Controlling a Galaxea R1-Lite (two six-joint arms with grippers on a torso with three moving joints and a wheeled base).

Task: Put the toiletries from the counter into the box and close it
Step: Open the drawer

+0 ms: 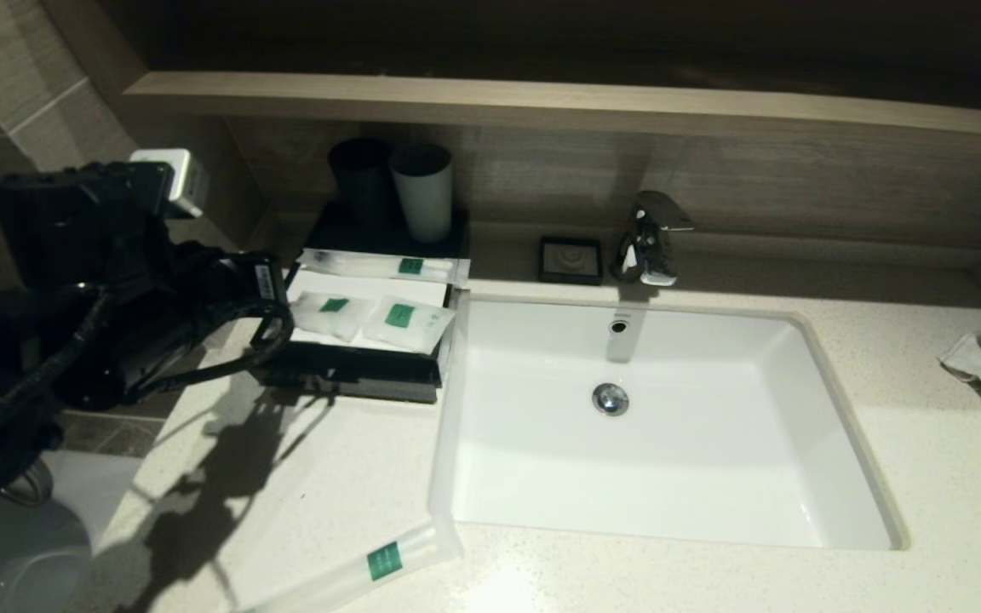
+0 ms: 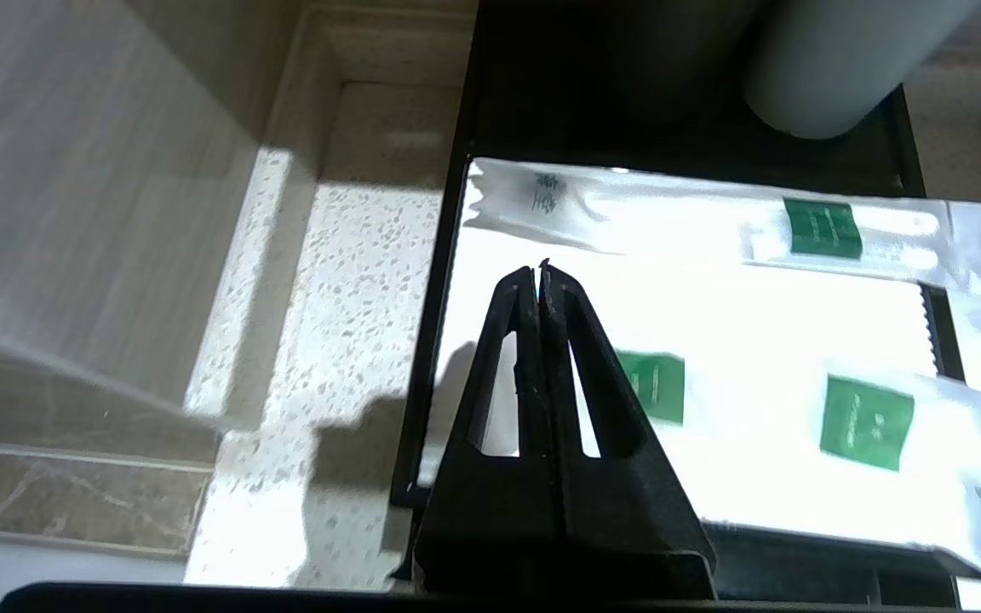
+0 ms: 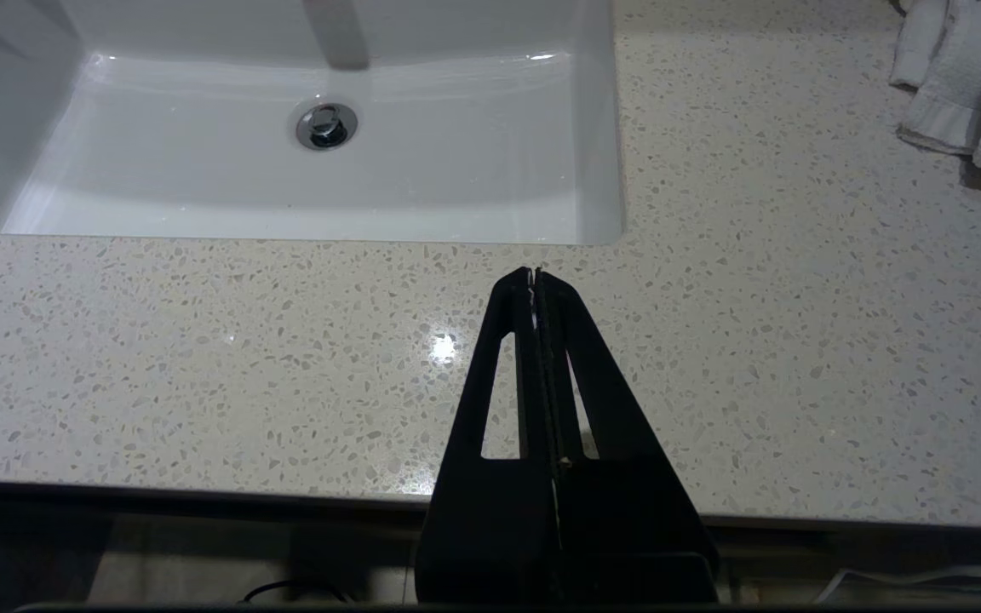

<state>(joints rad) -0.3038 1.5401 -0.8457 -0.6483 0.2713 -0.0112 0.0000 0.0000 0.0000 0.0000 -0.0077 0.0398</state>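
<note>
In the head view, the flat black box [image 1: 360, 370] is sitting at centre left on the counter [image 1: 354, 477], carrying a long packet [image 1: 384, 266] and two small pouches [image 1: 330, 312] [image 1: 406, 322] on its white panel; another long packet [image 1: 371, 566] is lying at the lower centre. In the left wrist view, the left pincer [image 2: 539, 271] is hovering pressed closed and empty over the panel. In the right wrist view, the right pincer [image 3: 534, 274] is hanging closed, holding nothing, above bare counter near the sink [image 3: 601, 170].

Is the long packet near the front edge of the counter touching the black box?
Apart. In the head view the long packet lies at the counter's front edge, with a wide stretch of bare stone between it and the box.
</note>
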